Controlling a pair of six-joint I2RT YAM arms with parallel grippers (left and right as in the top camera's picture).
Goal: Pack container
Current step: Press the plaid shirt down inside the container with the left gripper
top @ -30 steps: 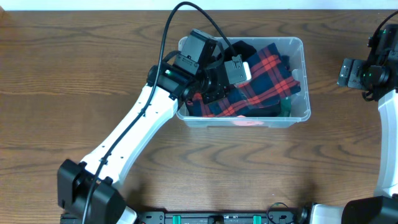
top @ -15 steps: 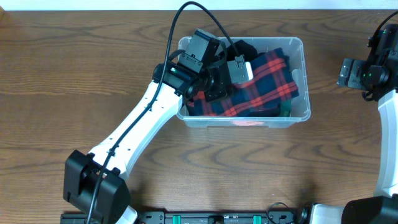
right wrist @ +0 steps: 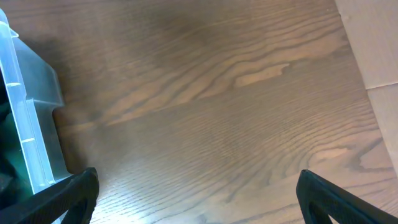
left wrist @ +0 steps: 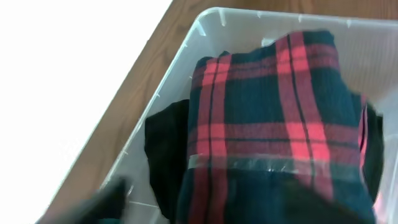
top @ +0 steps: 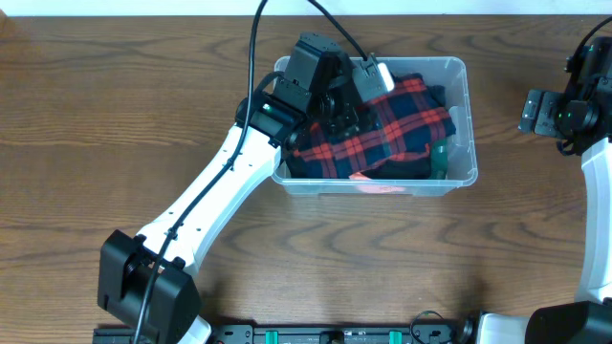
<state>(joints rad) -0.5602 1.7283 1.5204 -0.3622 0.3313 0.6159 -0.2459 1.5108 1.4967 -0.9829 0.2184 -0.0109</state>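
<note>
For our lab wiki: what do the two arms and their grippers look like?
Both the left arm and the right arm have smooth white link shells with black joints and a small green light near the wrist. A black cable loops off the left wrist. The left gripper and right gripper are black.

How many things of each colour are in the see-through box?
Red-and-blue checked cloth: 1
Black cloth: 1
Green thing: 1
Pink thing, mostly hidden: 1
Total showing in the container: 4
</note>
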